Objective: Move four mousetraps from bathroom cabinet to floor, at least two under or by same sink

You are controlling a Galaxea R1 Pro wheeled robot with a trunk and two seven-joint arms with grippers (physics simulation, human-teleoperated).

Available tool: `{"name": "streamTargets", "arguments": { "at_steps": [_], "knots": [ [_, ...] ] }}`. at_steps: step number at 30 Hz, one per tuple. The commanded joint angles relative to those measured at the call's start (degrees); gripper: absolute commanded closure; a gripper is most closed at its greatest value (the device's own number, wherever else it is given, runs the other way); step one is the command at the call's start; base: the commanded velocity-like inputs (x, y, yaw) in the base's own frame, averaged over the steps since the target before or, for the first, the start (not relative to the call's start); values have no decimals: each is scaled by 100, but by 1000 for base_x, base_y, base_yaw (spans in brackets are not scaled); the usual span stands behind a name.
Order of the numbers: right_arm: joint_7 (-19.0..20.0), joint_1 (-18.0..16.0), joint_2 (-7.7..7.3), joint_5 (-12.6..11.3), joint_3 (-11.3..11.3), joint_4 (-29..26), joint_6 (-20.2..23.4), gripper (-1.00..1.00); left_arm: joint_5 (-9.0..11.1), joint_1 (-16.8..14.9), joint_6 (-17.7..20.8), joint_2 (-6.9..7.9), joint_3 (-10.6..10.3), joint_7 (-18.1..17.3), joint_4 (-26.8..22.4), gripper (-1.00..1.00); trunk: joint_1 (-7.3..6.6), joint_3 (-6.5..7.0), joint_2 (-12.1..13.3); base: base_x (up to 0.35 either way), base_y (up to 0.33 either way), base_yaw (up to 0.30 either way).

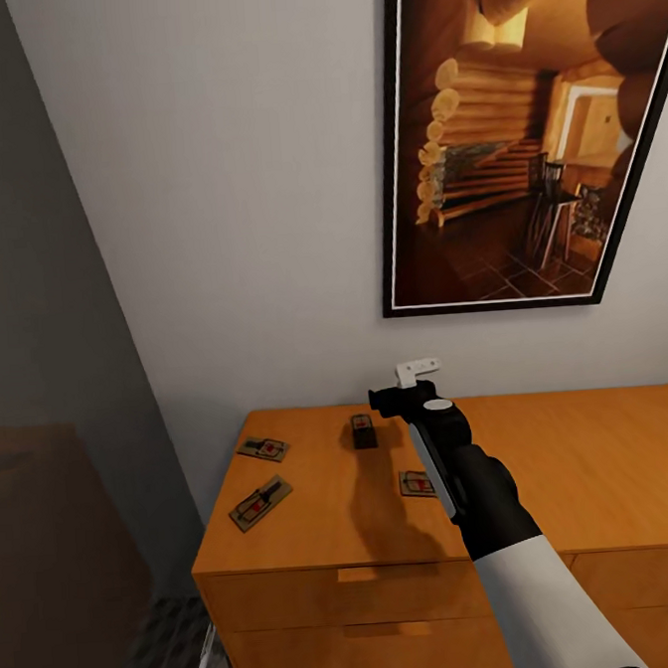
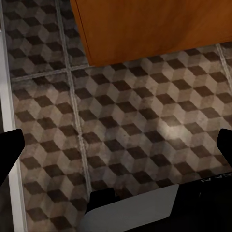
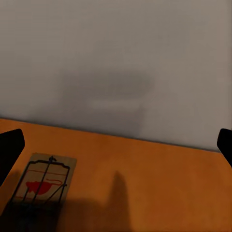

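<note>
Four mousetraps lie on top of the orange-brown cabinet [image 1: 583, 476]: two near its left end [image 1: 262, 448] [image 1: 260, 503], one further back [image 1: 363, 431] and one mid-top [image 1: 416, 484] beside my right forearm. My right gripper [image 1: 403, 399] hovers above the cabinet top near the wall, open and holding nothing. In the right wrist view a mousetrap [image 3: 43, 182] with a red mark lies on the wood just ahead of the open right gripper [image 3: 116, 147]. The left gripper [image 2: 116, 145] is open and empty over the cube-patterned bathroom floor [image 2: 145, 125], next to the cabinet's side [image 2: 154, 29].
A large framed picture [image 1: 519, 132] of a log interior hangs on the white wall above the cabinet. A grey wall and a dark brown surface [image 1: 50, 553] stand to the left. A white strip [image 2: 9, 96] borders the floor.
</note>
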Motion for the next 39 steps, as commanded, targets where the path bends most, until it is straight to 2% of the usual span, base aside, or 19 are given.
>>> {"name": "streamTargets", "arguments": {
  "at_steps": [1, 39],
  "knots": [
    [5, -4, 1, 52, 7, -5, 36, -100, 7, -3, -17, 2, -16, -3, 2, -100, 0, -6, -3, 0, 0, 0],
    [-5, -4, 1, 52, 17, 65, 55, -100, 7, -3, -17, 0, -21, -3, 2, -100, 0, -221, -3, 0, 0, 0]
  ]
}}
